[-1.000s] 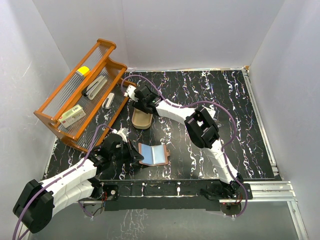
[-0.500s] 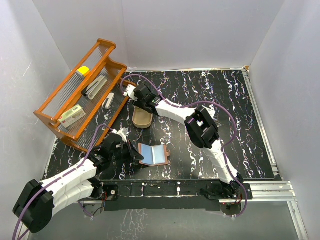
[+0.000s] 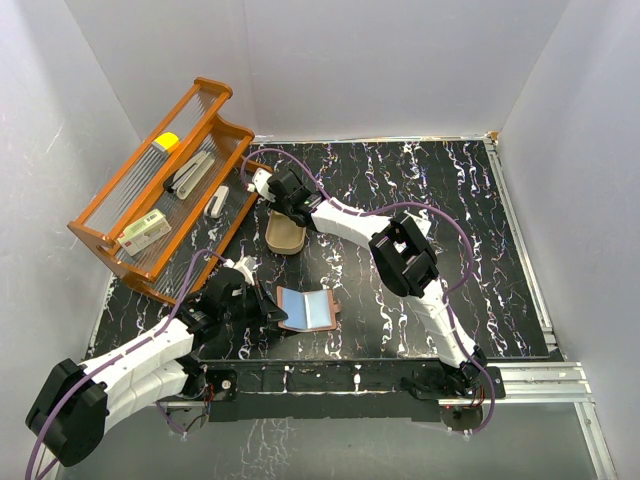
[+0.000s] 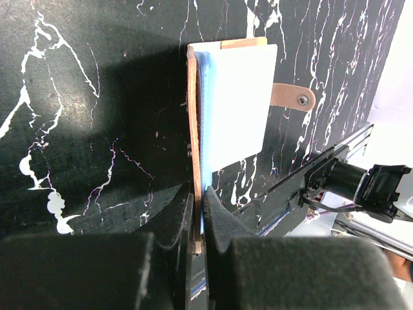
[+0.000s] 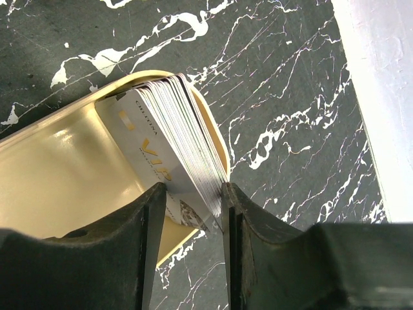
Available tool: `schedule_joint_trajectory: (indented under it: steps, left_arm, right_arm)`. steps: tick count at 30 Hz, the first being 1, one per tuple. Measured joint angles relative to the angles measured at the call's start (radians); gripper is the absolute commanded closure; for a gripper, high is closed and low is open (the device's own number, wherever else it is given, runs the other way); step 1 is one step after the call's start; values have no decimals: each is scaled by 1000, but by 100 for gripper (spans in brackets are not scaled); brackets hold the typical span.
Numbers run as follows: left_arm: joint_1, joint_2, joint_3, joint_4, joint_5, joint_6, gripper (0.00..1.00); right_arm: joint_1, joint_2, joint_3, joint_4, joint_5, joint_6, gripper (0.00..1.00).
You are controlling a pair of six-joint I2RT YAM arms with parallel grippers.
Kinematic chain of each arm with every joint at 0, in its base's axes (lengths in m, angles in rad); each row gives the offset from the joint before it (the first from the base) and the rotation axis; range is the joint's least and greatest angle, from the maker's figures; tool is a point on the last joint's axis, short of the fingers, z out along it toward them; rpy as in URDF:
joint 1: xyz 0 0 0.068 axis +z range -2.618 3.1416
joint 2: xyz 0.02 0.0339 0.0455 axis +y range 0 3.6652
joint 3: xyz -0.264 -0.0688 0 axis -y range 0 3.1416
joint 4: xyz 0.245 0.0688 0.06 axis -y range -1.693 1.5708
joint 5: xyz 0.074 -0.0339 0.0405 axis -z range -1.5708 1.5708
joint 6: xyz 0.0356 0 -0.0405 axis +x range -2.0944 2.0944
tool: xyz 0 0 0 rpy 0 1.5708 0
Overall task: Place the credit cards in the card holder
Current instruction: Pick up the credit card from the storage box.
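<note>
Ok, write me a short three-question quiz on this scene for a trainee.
1. What is the left gripper pinching?
A. the edge of the wallet
B. the orange rack
C. a loose card on the table
2. True or false: the cards sit stacked in the tan tray, between the right gripper's fingers.
3. Fill in: the wallet lies ____ on the table, its pale inner pockets showing.

Key: 1 A; 2 true; 3 open.
</note>
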Motion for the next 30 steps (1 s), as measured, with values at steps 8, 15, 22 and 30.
schedule_joint_trajectory:
  steps: [8,15,22,30]
  left_arm:
    - [0,0,-4,4,0,-6,100]
    - [0,0,-10,4,0,-10,100]
    - [0,0,-10,4,0,-10,100]
    - [0,0,-11,6,2,-13,100]
  right_arm:
    - [0,-1,2,-1,2,-3,65]
    - [0,-1,2,-1,2,-3,66]
    - [0,-1,2,-1,2,-14,65]
    - [0,-1,5,-1,2,-18,66]
